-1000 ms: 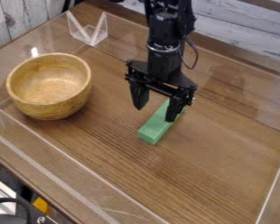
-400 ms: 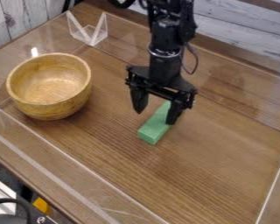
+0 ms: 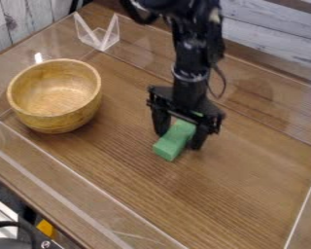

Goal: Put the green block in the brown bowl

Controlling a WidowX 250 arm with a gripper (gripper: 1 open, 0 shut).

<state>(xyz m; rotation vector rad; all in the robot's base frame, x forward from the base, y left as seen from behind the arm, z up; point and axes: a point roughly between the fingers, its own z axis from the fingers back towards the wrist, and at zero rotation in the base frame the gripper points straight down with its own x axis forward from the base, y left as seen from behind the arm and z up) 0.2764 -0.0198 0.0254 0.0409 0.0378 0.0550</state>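
The gripper point(image 3: 183, 133) straddles the green block point(image 3: 173, 143), fingers spread, hiding its far end. The brown bowl point(image 3: 53, 94) sits well apart on the surface point(image 3: 185, 199).

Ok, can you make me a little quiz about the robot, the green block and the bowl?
1. True or false: the green block already lies inside the brown bowl.
2. How do the jaws of the gripper stand? A) shut tight above the bowl B) open, one finger on each side of the block C) open, far from the block
3. Fill in: in the camera view, the bowl sits to the ___ of the block.

Key: 1 false, the block lies on the wooden table and the bowl is empty. 2 B. 3 left.
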